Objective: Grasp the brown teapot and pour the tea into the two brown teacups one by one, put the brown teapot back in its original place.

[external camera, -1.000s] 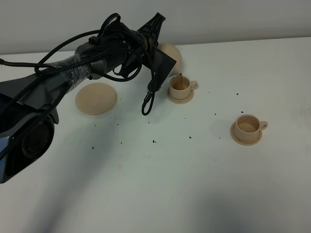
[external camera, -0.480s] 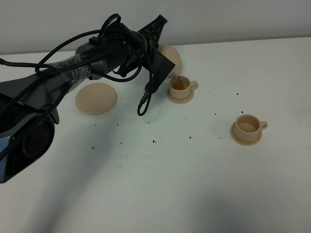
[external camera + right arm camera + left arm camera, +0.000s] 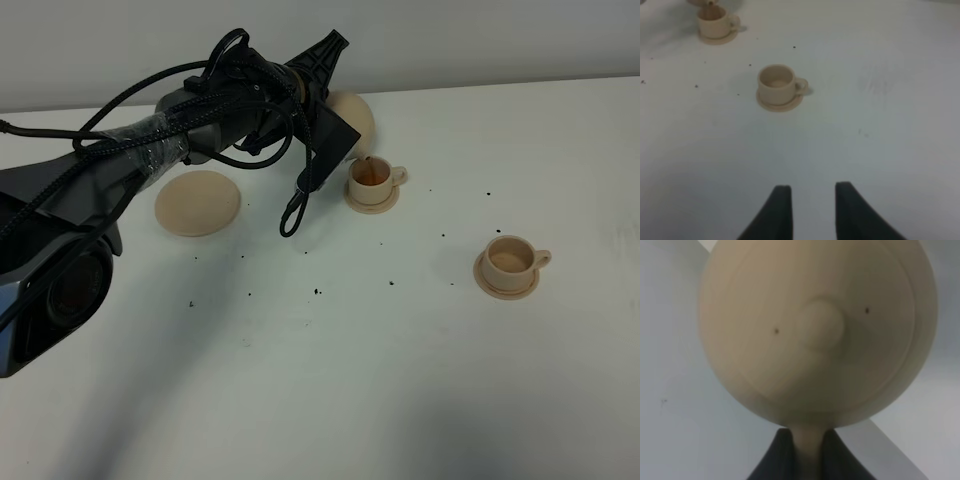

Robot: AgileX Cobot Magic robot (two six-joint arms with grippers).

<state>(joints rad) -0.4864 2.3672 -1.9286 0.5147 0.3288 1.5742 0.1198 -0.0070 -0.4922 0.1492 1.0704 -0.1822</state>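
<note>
The brown teapot (image 3: 356, 115) hangs tilted at the back of the table, its spout just above the nearer-left teacup (image 3: 371, 176). That cup stands on its saucer and holds dark tea (image 3: 370, 176). In the left wrist view the teapot (image 3: 815, 330) fills the frame, lid knob towards the camera. My left gripper (image 3: 807, 455) is shut on its loop handle. The other teacup (image 3: 511, 258) sits on its saucer to the right, also in the right wrist view (image 3: 778, 83). The wide saucer (image 3: 197, 203) lies bare on the left. My right gripper (image 3: 811, 190) is open over bare table.
The left arm (image 3: 150, 150) with its looped cables reaches across the back left of the table. Dark specks (image 3: 317, 291) dot the white table (image 3: 350, 380) around the cups. The far wall runs behind the teapot.
The thin dark stream seen falling into the cup a second ago no longer shows. The teapot has hardly moved, and the hanging cable loop has swung left.
</note>
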